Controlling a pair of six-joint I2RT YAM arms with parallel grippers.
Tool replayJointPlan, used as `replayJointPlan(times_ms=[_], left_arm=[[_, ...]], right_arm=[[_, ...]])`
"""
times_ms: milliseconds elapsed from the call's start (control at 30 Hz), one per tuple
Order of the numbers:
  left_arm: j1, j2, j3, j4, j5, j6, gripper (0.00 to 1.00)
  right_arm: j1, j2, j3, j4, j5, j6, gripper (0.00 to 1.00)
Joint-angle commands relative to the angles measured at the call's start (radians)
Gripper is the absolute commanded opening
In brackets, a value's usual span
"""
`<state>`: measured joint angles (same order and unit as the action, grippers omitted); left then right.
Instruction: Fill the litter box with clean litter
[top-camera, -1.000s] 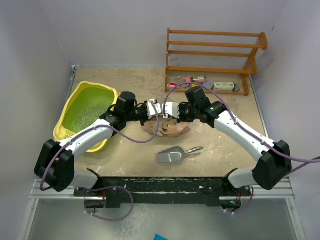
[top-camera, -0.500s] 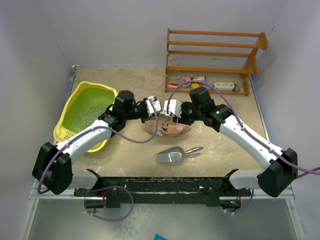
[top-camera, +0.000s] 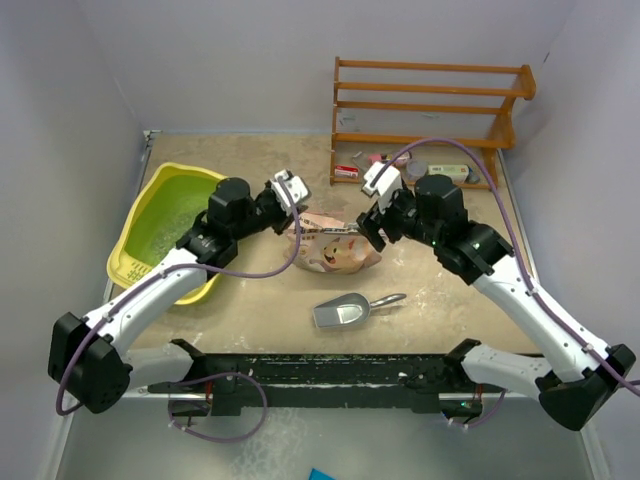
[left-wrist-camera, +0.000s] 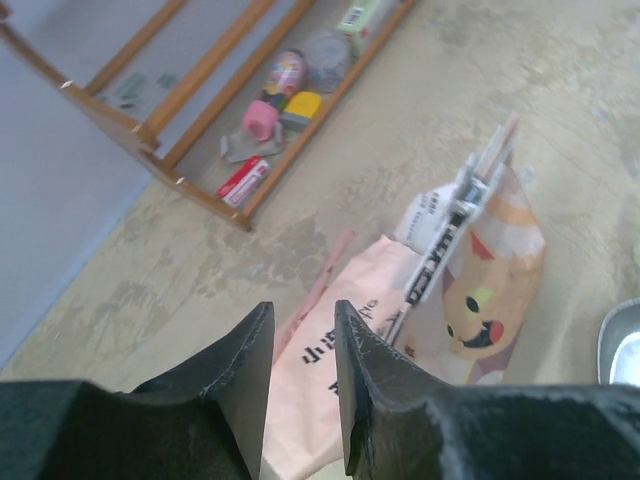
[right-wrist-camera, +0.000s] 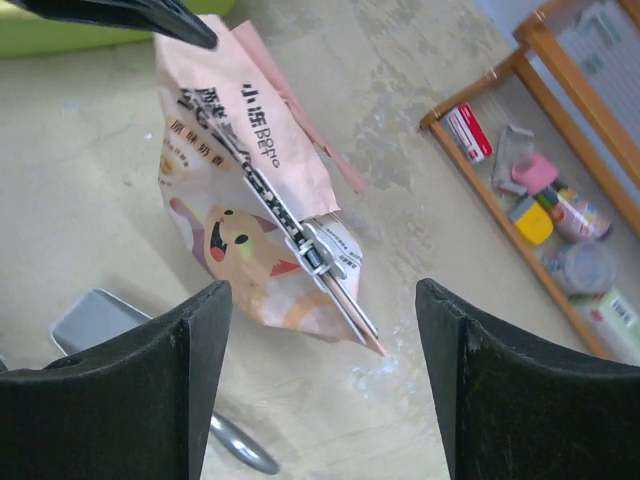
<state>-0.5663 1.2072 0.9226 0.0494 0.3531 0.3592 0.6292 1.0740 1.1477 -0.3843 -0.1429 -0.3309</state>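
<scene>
The metal scoop (top-camera: 345, 311) lies at 6 o'clock of the flat litter bag (top-camera: 335, 250). The left gripper (left-wrist-camera: 303, 315) has its fingers slightly apart and empty; the right gripper (right-wrist-camera: 322, 290) is wide apart and empty. Best to leave the bag and draw the arms back; the litter box (top-camera: 125, 262) at 9 o'clock holds clean litter (top-camera: 175, 225).

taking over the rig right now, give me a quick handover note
Left pincer: slightly open, empty, above the bag.
Right pincer: wide open, empty, above the same bag.
Bag: lying on the table between the arms, held by neither.
Litter box: far left, pale green litter inside.
Scoop: on the table, nearer the bases.
Done: litter is in the box.
Left: leave the bag and draw the arms back.
</scene>
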Motion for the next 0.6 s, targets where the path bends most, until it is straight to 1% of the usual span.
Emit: replayJointPlan(times_ms=[0,67,100,167,300,333,433,567], left_arm=[[-0.001,-0.022,0.129,-0.034,-0.263,-0.210,0.35],[0.000,-0.002,0.228,-0.152,-0.394,-0.274,0.37],[0.004,0.003,0.254,-0.200,-0.459,-0.298,0.39],[0.019,-0.018,0.255,-0.256,-0.502,-0.336,0.41],[0.073,-0.123,0.192,-0.251,-0.440,-0.405,0.45],[0.086,-0.145,0.184,-0.259,-0.419,-0.417,0.47],[0.133,-0.175,0.185,-0.317,-0.313,-0.426,0.49],[0.194,-0.182,0.165,-0.374,-0.268,-0.449,0.50]], right_arm=[[0.001,0.019,0.095,-0.087,0.150,0.318,0.77],[-0.003,0.005,0.076,-0.095,0.219,0.365,0.78],[-0.016,-0.007,0.065,-0.096,0.246,0.391,0.81],[-0.092,-0.041,0.043,-0.102,0.235,0.452,0.86],[-0.368,-0.111,0.000,-0.098,0.046,0.568,0.90],[-0.420,-0.116,-0.007,-0.098,0.010,0.585,0.91],[-0.502,-0.097,-0.010,-0.125,-0.047,0.607,0.92],[-0.579,-0.073,-0.022,-0.118,-0.131,0.678,0.93]])
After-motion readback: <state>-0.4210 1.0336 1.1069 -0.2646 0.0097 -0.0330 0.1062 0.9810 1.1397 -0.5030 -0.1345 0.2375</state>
